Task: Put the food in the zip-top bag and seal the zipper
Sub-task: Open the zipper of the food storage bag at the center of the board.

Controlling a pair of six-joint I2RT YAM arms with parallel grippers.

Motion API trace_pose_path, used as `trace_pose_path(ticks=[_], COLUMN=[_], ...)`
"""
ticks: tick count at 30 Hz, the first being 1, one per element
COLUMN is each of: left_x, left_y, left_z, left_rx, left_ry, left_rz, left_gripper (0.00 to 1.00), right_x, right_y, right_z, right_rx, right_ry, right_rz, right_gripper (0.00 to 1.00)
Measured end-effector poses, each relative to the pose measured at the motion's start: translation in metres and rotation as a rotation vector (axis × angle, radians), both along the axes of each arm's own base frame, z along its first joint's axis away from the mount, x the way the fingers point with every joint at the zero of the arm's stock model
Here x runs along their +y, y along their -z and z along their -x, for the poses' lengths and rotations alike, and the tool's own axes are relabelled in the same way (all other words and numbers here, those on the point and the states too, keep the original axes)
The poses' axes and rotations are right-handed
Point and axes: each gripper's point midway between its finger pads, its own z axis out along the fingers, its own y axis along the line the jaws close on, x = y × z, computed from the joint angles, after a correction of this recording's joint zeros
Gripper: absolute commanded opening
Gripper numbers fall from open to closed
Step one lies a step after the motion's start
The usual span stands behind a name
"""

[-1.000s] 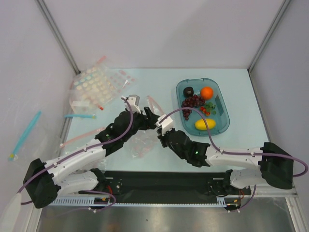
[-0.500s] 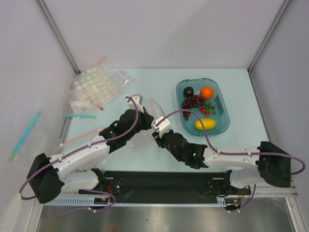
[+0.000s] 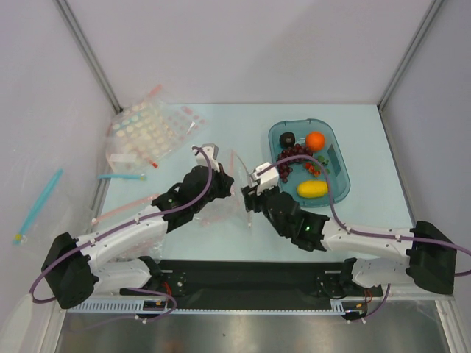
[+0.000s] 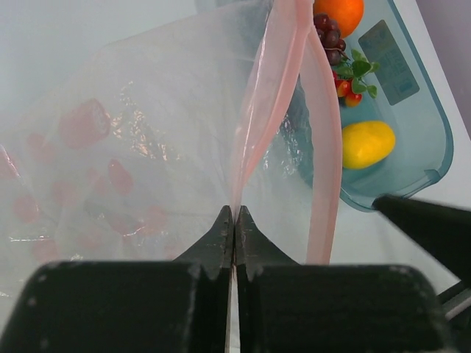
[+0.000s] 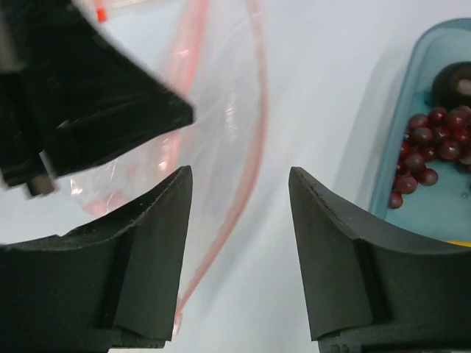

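Moved since earlier: left claw (image 3: 227, 179) has snapped together on the mouth of the bag (image 3: 213, 212); right claw (image 3: 250, 197) has let go and spread, and its forearm has swung a little toward the tray (image 3: 347, 180).
Left arm: reaches from the lower left of the top view diagonally up to the middle, wrist bent, claw pointing right.
Left claw state: tips pressed together, pinching one lip of the pale pink strip (image 4: 250, 140) along the bag's mouth; the other lip bows away to the right.
Right arm: runs from the lower right low across the frame to the centre, elbow folded, claw aimed up-left at the bag's mouth.
Right claw state: fingers (image 5: 151, 235) spread, holding nothing; in its own view the strip runs up between them, contact not clear.
Bag: middle of the counter (image 3: 221, 121), between the two claws, just left of the tray; mouth raised and gaping, body crumpled toward the lower left.
Fruit: in the tray, right of centre: orange (image 3: 315, 140), plum (image 3: 288, 138), grapes (image 3: 294, 155), red-and-green bunch (image 3: 318, 164), lemon (image 3: 312, 190).
Upper left: dotted bags (image 3: 147, 132) in a heap.
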Motion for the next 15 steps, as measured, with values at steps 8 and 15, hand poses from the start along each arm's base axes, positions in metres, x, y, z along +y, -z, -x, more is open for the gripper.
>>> trace_pose_path(ticks=[8, 15], left_x=[-0.002, -0.005], left_y=[0.0, 0.0], left_z=[0.002, 0.005], left_rx=[-0.01, -0.015], left_ry=[0.018, 0.036], left_rz=[-0.017, -0.026], left_gripper=[0.0, 0.0], right_x=[-0.027, -0.016], right_y=[-0.001, 0.006], right_z=[-0.029, -0.023], right_rx=[0.086, 0.136], right_ry=[0.054, -0.035], right_rz=[-0.121, -0.142], right_gripper=[0.52, 0.46])
